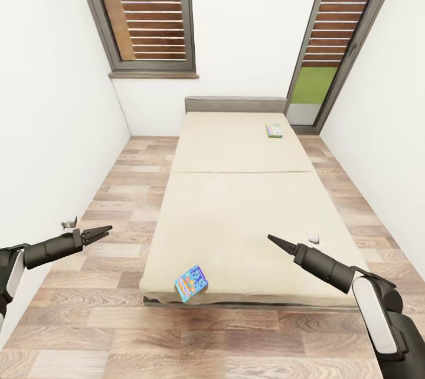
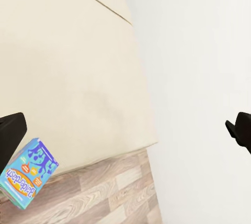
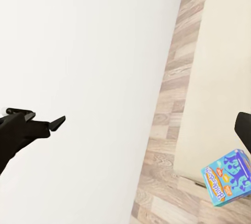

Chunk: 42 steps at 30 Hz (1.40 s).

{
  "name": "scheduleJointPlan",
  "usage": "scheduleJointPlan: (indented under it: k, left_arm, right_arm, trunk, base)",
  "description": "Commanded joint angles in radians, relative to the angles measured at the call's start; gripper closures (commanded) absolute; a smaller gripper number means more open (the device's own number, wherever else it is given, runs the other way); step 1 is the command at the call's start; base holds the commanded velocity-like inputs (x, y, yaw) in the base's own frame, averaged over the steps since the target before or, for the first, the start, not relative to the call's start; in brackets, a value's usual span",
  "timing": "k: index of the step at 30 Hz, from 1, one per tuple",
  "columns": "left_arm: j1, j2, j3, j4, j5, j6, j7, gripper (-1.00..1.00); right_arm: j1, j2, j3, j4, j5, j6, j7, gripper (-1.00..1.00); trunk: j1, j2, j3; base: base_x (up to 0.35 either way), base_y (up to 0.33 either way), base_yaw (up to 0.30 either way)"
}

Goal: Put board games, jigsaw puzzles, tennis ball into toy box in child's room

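Two flat printed board games (image 1: 190, 284) on plain beige bed (image 1: 236, 202).

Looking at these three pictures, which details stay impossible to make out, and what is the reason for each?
- Small flat white-blue board game with a green edge, head view: it lies far up the long beige bed, so its print is too small to read.
- Small blue printed board game, left wrist view: a dark finger partly covers it.
- Right gripper, right wrist view: one finger is cut by the picture's edge.
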Motion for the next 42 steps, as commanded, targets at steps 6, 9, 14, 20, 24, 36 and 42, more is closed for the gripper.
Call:
scheduleJointPlan:
  k: [6,9,14,20,24,36,42]
  left_arm:
    - [-0.001,0.000,-0.001,0.000,0.000,0.010,-0.002,-1.00]
    - [-0.001,-0.002,-0.002,0.000,0.001,0.011,0.000,-1.00]
    - [-0.001,-0.003,-0.002,0.000,0.002,0.012,0.001,-1.00]
    - [-0.001,-0.002,-0.002,0.000,0.001,0.012,0.001,-1.00]
    - [-0.001,-0.003,-0.003,0.000,0.002,0.012,0.002,-1.00]
    - [-0.001,0.004,-0.002,0.000,0.001,0.012,0.001,-1.00]
    - [-0.001,0.003,-0.004,0.000,0.000,0.012,0.002,-1.00]
  right_arm:
    - [0.002,-0.004,-0.008,-0.001,-0.002,0.005,0.003,-1.00]
    - [0.002,-0.005,-0.012,0.000,0.001,0.005,0.002,-1.00]
    - [0.002,-0.008,-0.022,-0.001,-0.001,0.006,0.003,-1.00]
    - [0.002,-0.004,-0.033,-0.001,0.003,0.006,0.003,-1.00]
    - [0.002,-0.004,-0.034,-0.001,0.004,0.006,0.003,-1.00]
    - [0.002,-0.003,-0.036,0.000,0.008,0.006,0.002,-1.00]
    - [0.002,0.000,-0.035,0.000,0.008,0.005,-0.003,-1.00]
  trunk:
    - [0.001,-0.002,0.008]
    - [0.001,-0.002,0.013]
    - [0.001,-0.002,0.022]
    - [0.001,-0.002,0.032]
    - [0.001,-0.002,0.038]
    - [0.001,-0.002,0.058]
    - [0.001,-0.002,0.068]
  base:
    - [0.000,0.000,0.000]
    - [0.000,0.000,0.000]
    - [0.000,0.000,0.000]
    - [0.000,0.000,0.000]
    - [0.000,0.000,0.000]
    - [0.000,0.000,0.000]
    - [0.000,0.000,0.000]
